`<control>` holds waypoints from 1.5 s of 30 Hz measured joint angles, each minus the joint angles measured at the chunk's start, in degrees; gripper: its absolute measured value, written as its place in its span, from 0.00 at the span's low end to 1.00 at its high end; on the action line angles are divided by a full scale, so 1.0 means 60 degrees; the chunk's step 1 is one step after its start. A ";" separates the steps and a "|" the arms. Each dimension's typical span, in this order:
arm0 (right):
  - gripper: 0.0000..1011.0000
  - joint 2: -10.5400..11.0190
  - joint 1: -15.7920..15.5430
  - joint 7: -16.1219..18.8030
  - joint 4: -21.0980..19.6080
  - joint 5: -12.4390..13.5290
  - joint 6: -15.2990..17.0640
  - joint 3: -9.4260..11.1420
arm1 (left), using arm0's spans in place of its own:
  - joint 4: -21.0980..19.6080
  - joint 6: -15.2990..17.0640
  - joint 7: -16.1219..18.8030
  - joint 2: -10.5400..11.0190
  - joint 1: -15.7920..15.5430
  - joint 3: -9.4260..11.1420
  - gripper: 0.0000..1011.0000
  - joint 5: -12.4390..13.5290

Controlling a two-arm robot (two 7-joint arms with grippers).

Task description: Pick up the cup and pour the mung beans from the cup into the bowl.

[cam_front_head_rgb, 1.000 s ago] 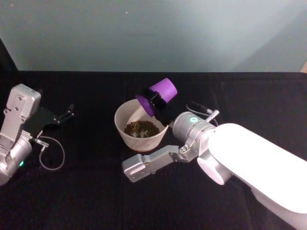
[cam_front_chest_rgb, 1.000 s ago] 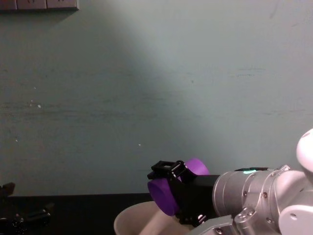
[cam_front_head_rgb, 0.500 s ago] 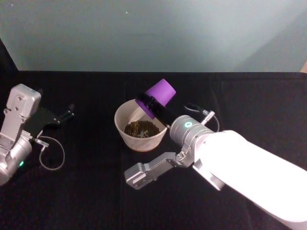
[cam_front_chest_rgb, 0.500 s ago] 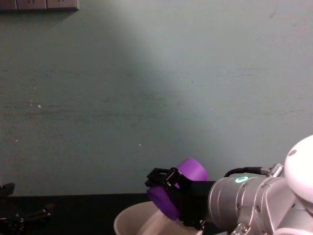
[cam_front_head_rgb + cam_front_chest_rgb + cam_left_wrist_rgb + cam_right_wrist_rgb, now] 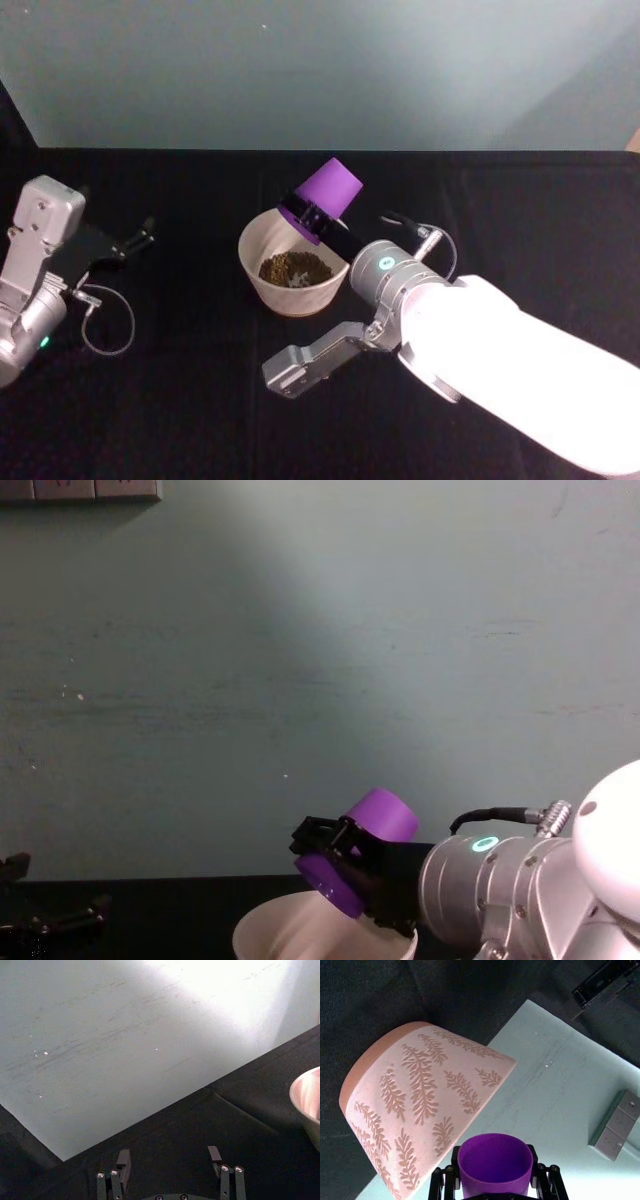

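Above the bowl (image 5: 293, 275), the cup (image 5: 322, 198) (tipped) sits in the right gripper (image 5: 306, 214).

This looks like a robotics lab or test bench rather than a home or kitchen. The work surface is a table (image 5: 200, 400) draped wholly in plain black cloth, pushed up against a bare, pale green-grey wall (image 5: 320, 680) that carries scuffs and small marks. A strip of grey wall sockets or switch plates (image 5: 80, 490) sits high on that wall in the chest view. A looped cable (image 5: 105, 320) is attached to the left arm near its wrist. The room's furnishing beyond this cannot be told.
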 joint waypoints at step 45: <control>0.75 -0.1540 -0.3691 -0.2049 0.0212 1.2775 -0.3577 0.6933 | 0.0000 0.0000 0.0000 0.0000 0.0000 0.0000 0.99 0.0000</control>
